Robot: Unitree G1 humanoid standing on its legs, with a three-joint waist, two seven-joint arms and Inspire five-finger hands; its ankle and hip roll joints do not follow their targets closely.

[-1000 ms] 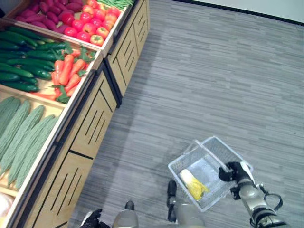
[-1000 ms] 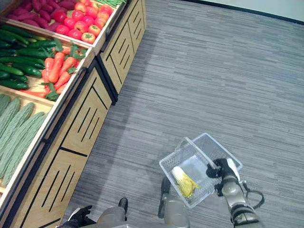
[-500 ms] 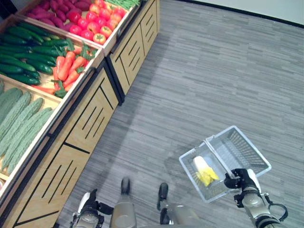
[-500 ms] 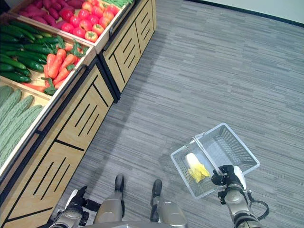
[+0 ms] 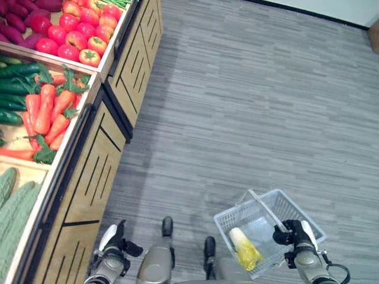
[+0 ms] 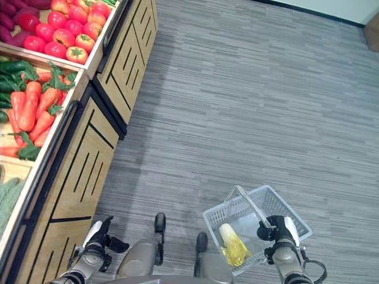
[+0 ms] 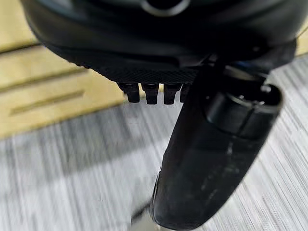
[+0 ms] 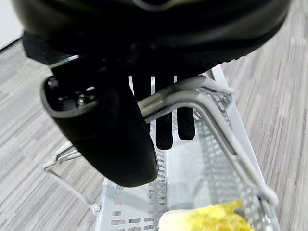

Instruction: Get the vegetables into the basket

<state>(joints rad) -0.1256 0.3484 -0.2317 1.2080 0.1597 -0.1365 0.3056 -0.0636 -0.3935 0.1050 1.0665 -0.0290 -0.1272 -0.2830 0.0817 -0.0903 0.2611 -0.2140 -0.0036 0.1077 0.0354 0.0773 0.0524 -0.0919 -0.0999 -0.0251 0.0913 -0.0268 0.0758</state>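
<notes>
A white wire basket [image 5: 224, 222] hangs at the lower right above the grey floor. My right hand [image 5: 291, 228] is shut on its metal handle [image 8: 192, 91], fingers curled over the bar and thumb [image 8: 110, 139] beside it. One pale yellow-green cabbage [image 5: 243, 249] lies inside the basket, also seen as the cabbage [image 8: 207, 219] in the right wrist view. My left hand [image 5: 116, 243] hangs low beside the wooden produce stand, fingers relaxed and holding nothing. On the stand to the left lie carrots [image 5: 47, 112], dark green cucumbers [image 5: 18, 70] and ridged pale green gourds [image 5: 10, 204].
The wooden stand [image 5: 98, 160] with slatted panels runs along the left side. Its far bins hold red tomatoes [image 5: 77, 38] and purple sweet potatoes [image 5: 21, 21]. Grey plank floor [image 5: 249, 106] stretches ahead and to the right.
The camera has shifted along the stand, so the bins sit further left. The basket stays in my right hand, swinging slightly with the cabbage inside. My left hand has come more into view.
</notes>
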